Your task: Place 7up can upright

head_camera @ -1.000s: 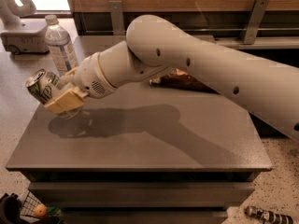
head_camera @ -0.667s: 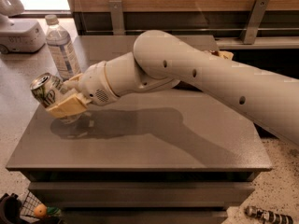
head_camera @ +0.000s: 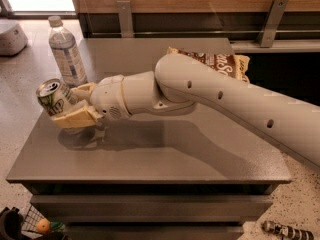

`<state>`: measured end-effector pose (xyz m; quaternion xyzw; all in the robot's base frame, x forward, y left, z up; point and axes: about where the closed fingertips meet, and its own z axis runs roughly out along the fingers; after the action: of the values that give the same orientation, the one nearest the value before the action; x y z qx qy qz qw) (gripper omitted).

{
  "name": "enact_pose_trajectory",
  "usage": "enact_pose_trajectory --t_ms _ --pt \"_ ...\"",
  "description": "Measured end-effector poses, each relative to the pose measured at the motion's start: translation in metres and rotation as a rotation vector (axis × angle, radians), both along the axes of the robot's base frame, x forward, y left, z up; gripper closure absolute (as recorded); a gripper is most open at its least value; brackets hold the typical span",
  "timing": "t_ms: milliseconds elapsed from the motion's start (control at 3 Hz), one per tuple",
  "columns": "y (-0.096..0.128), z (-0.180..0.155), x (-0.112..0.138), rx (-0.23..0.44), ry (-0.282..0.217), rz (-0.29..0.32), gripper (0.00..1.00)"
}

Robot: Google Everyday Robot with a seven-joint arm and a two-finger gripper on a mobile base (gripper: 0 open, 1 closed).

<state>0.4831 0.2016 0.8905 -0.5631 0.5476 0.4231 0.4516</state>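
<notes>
Gripper [head_camera: 66,105]: clenched on the 7up can [head_camera: 52,97], which is held tilted with its top end up and leftward, over the left edge of the desk [head_camera: 200,154]. Water bottle [head_camera: 66,51]: upright on the desk's left side, farther back. Snack bag [head_camera: 227,64]: at the desk's back, partly hidden by the arm.

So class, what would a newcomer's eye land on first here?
The big white arm stretching across the grey table, its hand near the left edge gripping the tilted 7up can. Behind the can stands a water bottle, and further right lies a snack bag.
</notes>
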Motion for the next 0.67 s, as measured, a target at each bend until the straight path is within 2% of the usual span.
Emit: enact_pose_trajectory --t_ms 333,667 --pt "-0.0036 -0.0011 0.0013 0.038 -0.015 -0.016 1.00" --pt "-0.0082 -0.0056 0.0025 0.031 -0.011 -0.055 1.00"
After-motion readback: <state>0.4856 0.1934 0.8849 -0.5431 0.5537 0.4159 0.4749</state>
